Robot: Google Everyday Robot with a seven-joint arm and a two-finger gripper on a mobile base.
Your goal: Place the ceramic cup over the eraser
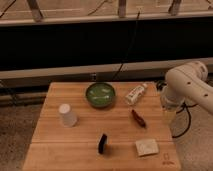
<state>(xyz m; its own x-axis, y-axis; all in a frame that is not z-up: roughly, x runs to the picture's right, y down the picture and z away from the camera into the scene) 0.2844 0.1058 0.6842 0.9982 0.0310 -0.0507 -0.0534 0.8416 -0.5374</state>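
ceramic cup (67,114): plain white
eraser (102,143): black
bowl (100,94): green, with paler sheen inside
bottle (135,93): white, with a label bearing darker marks
oblong thing (138,118): dark red-brown
square block (146,146): pale beige
tabletop (80,140): light brown wood, striped in planks
arm (187,82): white
hand (169,112): pale, under the arm at the tabletop's right edge
floor (15,125): speckled grey

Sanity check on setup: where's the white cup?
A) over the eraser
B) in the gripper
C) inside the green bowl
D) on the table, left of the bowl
D: cup stands on the table left of the bowl; eraser uncovered; gripper by the table's right edge.
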